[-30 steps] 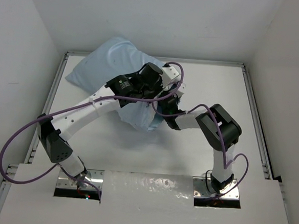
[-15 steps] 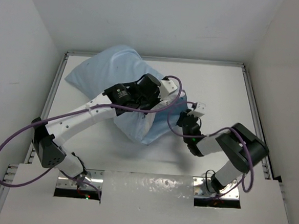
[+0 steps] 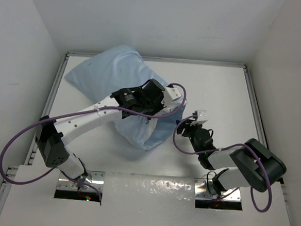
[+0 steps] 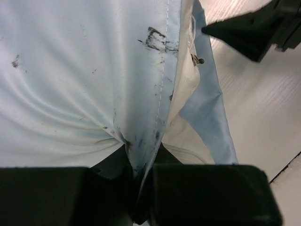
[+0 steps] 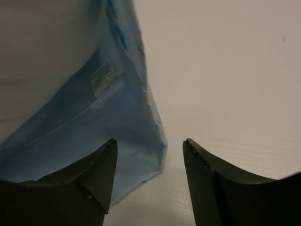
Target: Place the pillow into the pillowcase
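Observation:
The light blue pillowcase (image 3: 104, 76) lies at the back left, plump with the pillow inside it. My left gripper (image 3: 153, 113) is shut on the pillowcase's hem (image 4: 141, 141) at its open end. In the left wrist view the white pillow (image 4: 183, 108) shows inside the opening. My right gripper (image 3: 181, 129) is open and empty, just right of the pillowcase's lower corner (image 5: 122, 132). The corner lies between and ahead of its fingers (image 5: 94, 179), not touching them. White pillow fabric (image 5: 47, 61) shows above that corner.
White walls close in the table at the back and both sides. A raised rail (image 3: 256, 120) runs along the table's right edge. Purple cables (image 3: 20, 135) loop from both arms. A small white label (image 5: 104, 77) sits inside the pillowcase.
My right arm has pulled back from the pillowcase's opening toward the near right, its gripper now open beside the corner. My left gripper stays shut on the hem and has shifted slightly nearer.

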Robot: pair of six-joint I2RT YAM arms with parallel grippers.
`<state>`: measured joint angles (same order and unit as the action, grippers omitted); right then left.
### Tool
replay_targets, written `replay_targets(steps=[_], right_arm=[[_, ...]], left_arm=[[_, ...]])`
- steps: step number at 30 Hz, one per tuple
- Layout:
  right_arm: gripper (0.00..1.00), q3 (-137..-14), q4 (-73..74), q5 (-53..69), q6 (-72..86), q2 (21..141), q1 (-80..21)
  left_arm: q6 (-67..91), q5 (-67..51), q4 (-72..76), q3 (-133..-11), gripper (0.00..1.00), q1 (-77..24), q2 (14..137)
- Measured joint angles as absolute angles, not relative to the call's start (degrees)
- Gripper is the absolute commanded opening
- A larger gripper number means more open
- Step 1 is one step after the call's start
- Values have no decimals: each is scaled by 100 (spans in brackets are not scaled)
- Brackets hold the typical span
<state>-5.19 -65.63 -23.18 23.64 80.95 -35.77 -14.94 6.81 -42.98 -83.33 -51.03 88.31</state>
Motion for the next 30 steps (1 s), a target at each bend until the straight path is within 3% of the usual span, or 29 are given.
replay_targets(steps=[3, 8, 10, 13, 15, 16, 18, 25, 30], right_arm=[[65, -563, -6751, -2001, 2069, 8108, -3583], [91, -978, -6890, -2045, 1990, 8344, -3588], [94, -1413, -6845, -2196, 1986, 8626, -3588], [91, -2241, -6794, -2375, 1964, 9214, -3586], [75, -2672, -6805, -2410, 1953, 9579, -3575], [46, -2858, -6805, -2408, 1988, 9760, -3542], [2, -3022, -6849, -2344, 2036, 10005, -3503], [0, -1793, -7430, -742, 2759, 10101, -2543], [0, -954, -7430, 1061, 3035, 9181, -2327]], left_arm=[[-1522, 703, -4272, -8405, 0, -5103, 8840], [-1579, 676, -4287, -8488, 0, -5103, 8840], [-1597, 607, -4351, -8560, 0, -5103, 8842], [-1621, 541, -4445, -8735, 0, -5103, 8842], [-1647, 591, -4480, -8833, 0, -5089, 8842], [-1664, 631, -4506, -8866, 0, -5072, 8842], [-1669, 672, -4563, -8884, 0, -5052, 8840], [-1855, 1350, -4657, -8650, 0, -4987, 8600], [-2016, 1916, -4429, -8097, 0, -4523, 8383]])
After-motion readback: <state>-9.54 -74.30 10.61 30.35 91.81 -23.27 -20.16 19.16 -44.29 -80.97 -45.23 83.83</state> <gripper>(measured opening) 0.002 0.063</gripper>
